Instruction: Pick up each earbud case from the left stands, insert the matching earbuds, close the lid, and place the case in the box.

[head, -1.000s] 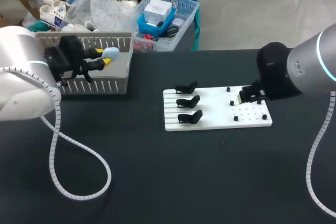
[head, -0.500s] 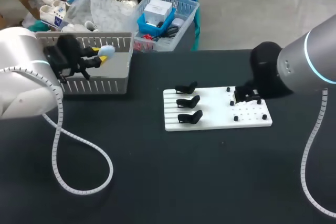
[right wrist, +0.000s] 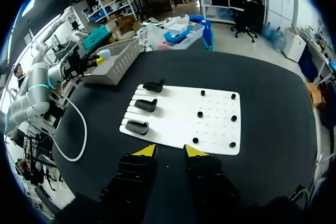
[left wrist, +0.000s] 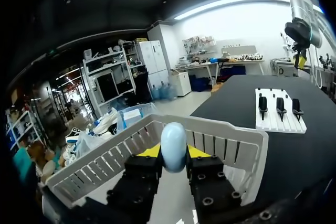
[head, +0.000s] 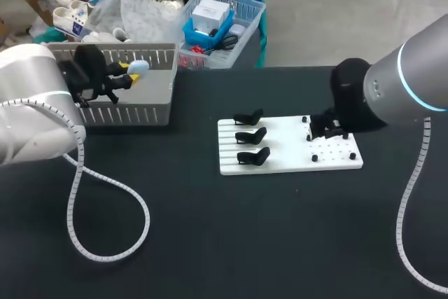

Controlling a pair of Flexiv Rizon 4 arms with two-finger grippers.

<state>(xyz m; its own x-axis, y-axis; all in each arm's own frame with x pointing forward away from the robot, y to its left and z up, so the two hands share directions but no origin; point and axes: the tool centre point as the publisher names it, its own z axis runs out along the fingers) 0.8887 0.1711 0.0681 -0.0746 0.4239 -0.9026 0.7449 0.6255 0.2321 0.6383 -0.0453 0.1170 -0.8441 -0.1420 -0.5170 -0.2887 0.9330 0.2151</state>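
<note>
The left pincer [head: 130,75] hangs over the grey slatted basket [head: 133,113] at the counter's [head: 210,243] far left corner, pinching a pale blue earbud case [head: 138,67]. In the left wrist view the egg-shaped case [left wrist: 173,147] stands upright between the yellow fingertips [left wrist: 148,152], which press it from both sides above the basket's open inside, within its rim [left wrist: 226,137]. Its lid looks closed, though no seam can be made out. The three black stands [head: 250,136] on the left part of the white board [head: 280,164], which lies right of the counter's middle toward its far edge, are all bare, so this is probably the last case, and the step in hand is the last one: setting it in the box. The next move calls for lowering the case well below the rim before the fingertips part, so that it does not drop and bounce; round as it is, it may roll on the basket floor. The right pincer [right wrist: 169,151] is spread with nothing between its tips, poised above the board's peg side [head: 329,152], its work there apparently finished.
</note>
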